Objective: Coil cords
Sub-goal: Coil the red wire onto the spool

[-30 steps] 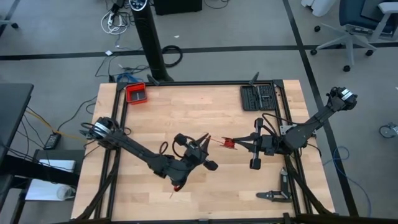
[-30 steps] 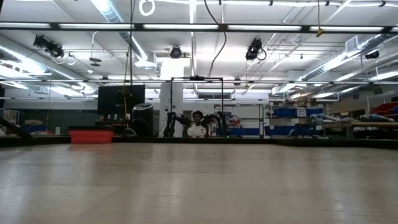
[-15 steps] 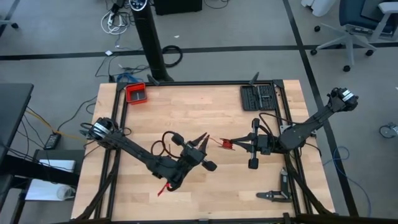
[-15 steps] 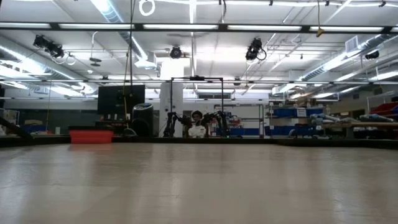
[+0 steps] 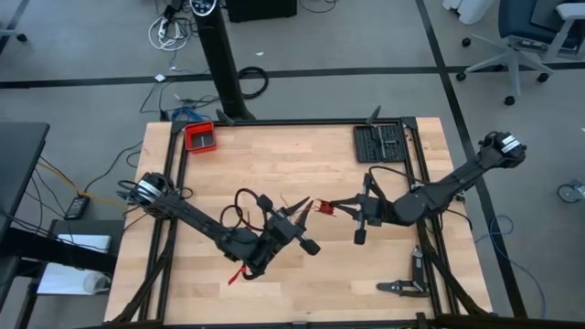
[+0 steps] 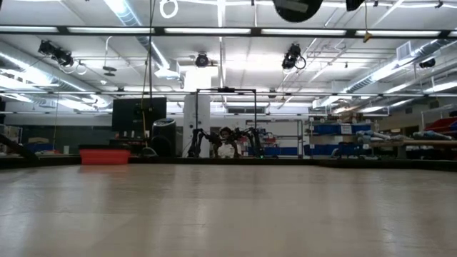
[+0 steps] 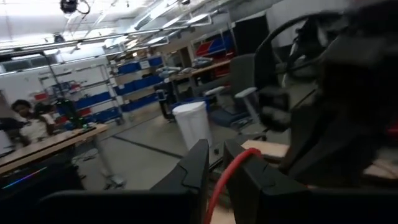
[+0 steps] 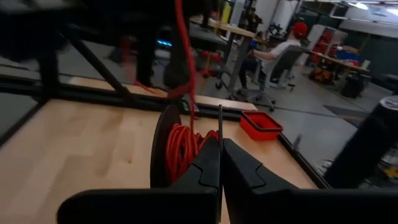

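The thin red cord shows as a small coil (image 5: 322, 208) (image 8: 182, 152) wound beside a dark disc (image 8: 163, 146), lifted above the table's middle. My right gripper (image 5: 333, 205) (image 8: 220, 163) is shut at this coil. A strand (image 8: 181, 43) runs from the coil to my left gripper (image 5: 303, 206) (image 7: 217, 180), which is slightly open around it. A loose red tail (image 5: 236, 272) hangs near the left arm's wrist. My left gripper has the red strand (image 7: 216, 186) in the narrow gap between its two fingers, running along them. The fingers point about level toward the table's right side. The strand arcs on past the tips (image 7: 245, 154), clear of the table. My right gripper pinches a thin dark edge (image 8: 219, 124) beside the coil between its two fingertips. The fingers come level from the table's right side. Coil and disc stand upright just beyond the tips, lifted clear of the table.
A red tray (image 5: 199, 137) (image 6: 105, 155) sits at the far left corner, a black tool case (image 5: 379, 142) at the far right, and a dark tool (image 5: 402, 286) near the front right edge. A black cable loop (image 5: 239, 206) stands off the left arm. Bare wood lies between.
My right gripper has carried the coil toward the table's left, closer to my left gripper, so the strand between them is shorter. My left gripper has rolled about its own line and risen slightly. The loose red tail has swung toward the table's left.
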